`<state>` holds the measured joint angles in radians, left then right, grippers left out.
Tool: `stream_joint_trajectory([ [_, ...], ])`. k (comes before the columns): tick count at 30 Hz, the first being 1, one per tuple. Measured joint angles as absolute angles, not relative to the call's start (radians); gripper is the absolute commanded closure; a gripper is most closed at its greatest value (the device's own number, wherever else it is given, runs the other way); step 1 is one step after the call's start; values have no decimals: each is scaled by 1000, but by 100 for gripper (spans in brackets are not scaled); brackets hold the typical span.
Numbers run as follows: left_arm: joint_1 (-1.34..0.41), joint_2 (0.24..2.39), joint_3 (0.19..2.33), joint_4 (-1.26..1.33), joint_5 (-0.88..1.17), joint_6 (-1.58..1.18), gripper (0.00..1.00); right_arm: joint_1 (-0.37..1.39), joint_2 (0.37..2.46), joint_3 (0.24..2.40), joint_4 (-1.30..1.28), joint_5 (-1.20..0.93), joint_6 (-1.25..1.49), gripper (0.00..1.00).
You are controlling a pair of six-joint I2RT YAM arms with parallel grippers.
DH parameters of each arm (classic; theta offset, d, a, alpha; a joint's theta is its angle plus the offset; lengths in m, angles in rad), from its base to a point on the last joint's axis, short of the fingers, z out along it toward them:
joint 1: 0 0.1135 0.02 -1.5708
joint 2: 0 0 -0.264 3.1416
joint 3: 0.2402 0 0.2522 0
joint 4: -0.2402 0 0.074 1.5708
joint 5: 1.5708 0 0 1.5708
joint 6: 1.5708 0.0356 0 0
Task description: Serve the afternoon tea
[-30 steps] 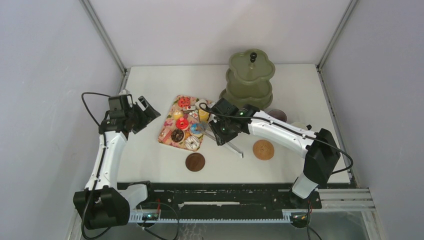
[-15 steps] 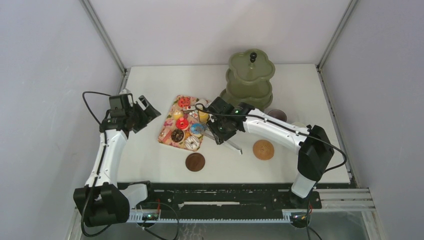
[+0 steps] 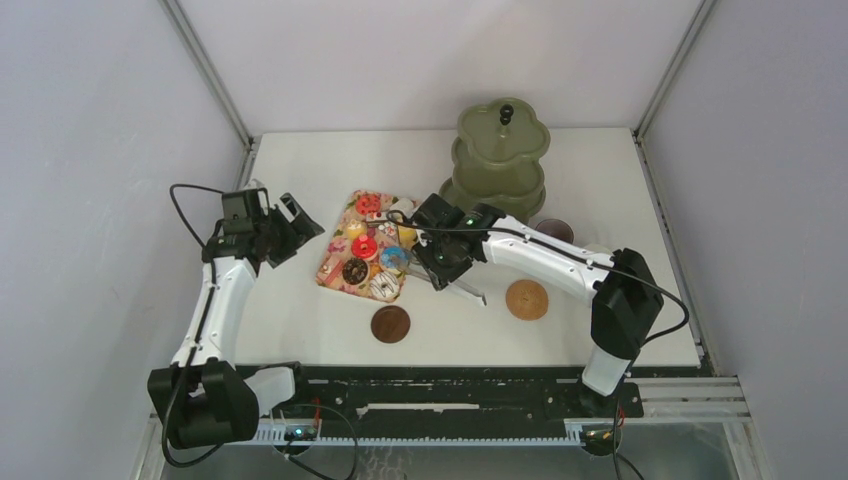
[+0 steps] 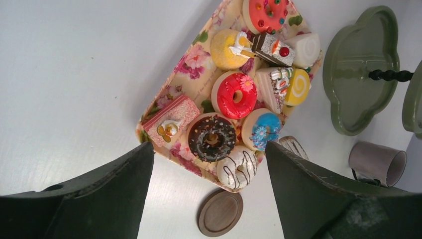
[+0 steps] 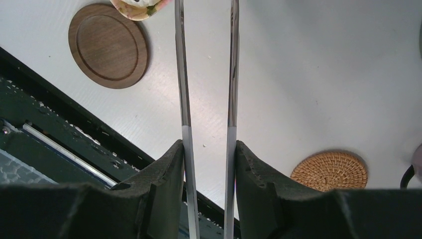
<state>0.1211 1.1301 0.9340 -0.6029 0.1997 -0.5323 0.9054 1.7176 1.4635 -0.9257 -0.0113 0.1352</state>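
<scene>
Several toy pastries lie on the floral tray (image 3: 338, 268): a red donut (image 4: 237, 94), a chocolate donut (image 4: 212, 138), a white striped donut (image 4: 238, 167), a blue donut (image 4: 262, 128) and cake slices. A mauve mug (image 4: 377, 162) stands upright near the green stand; it also shows in the top view (image 3: 555, 230). The dark green mug is not clearly visible. My left gripper (image 3: 290, 225) is open and empty, above and left of the tray. My right gripper (image 3: 445, 262) is shut on the metal tongs (image 5: 181, 74) at the tray's right edge; the tongs' arms stay apart.
A green tiered stand (image 3: 502, 150) is at the back. A dark wooden coaster (image 3: 390, 323) lies in front of the tray, a wicker coaster (image 3: 526, 299) to its right. The black front rail (image 5: 59, 129) runs along the near edge.
My right gripper with the tongs has barely moved. The left arm has barely moved.
</scene>
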Motion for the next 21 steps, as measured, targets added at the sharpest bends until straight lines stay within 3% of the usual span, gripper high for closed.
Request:
stream_joint_trajectory([
  [21,121,1137,930,-586,217,-533,13,910,1773,1510,-911,-8,144,49],
])
